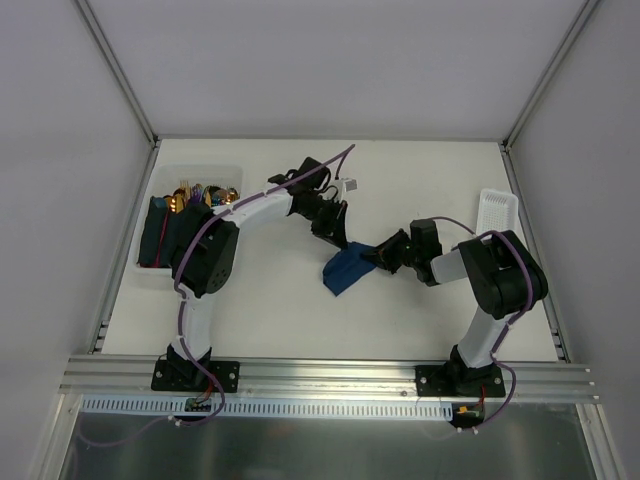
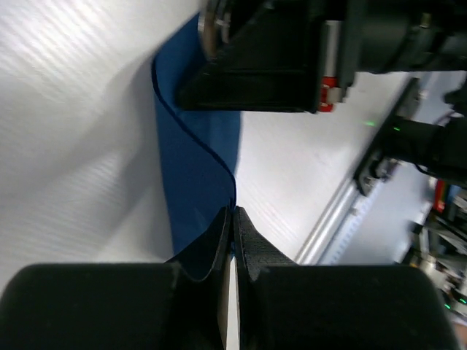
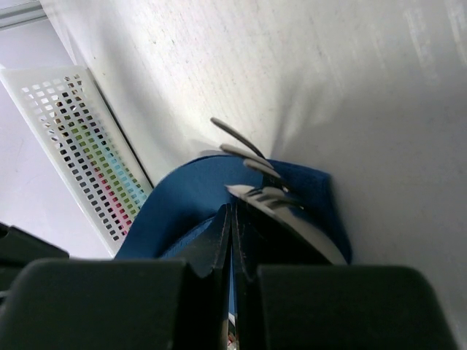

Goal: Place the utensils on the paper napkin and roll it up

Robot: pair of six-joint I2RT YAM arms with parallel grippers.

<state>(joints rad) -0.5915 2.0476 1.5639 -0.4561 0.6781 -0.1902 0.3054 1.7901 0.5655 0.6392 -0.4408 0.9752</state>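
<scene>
White perforated tray (image 3: 76, 142) beside napkin (image 3: 179, 200); utensils (image 3: 257, 195) seemingly wrapped.

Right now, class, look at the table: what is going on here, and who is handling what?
Two robot arms hold the dark blue paper napkin in the middle of the table. The left tool is shut on one edge of it. The right tool is shut on another part, where silver utensils poke out of the fold. The napkin looks partly wrapped, not a finished roll. A bin at the left holds dark blue rolls.
</scene>
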